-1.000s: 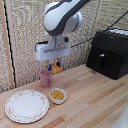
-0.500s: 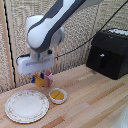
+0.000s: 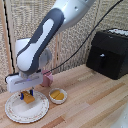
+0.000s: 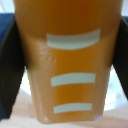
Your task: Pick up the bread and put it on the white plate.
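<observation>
Wrist view: bread (image 4: 67, 65) fills frame, fingers (image 4: 11, 75) edge-cropped.

The bread (image 4: 67, 60) fills nearly the whole wrist view, an orange-brown block seen very close and slightly blurred. Three pale, whitish bars cross its face, one above another, each a little shorter than the one before. A dark blue finger (image 4: 14, 75) of the tool presses against one long side, and the other finger (image 4: 120, 50) against the opposite side, so the bread sits clamped between them. Pale, blurred surface shows beyond the bread's lower end
</observation>
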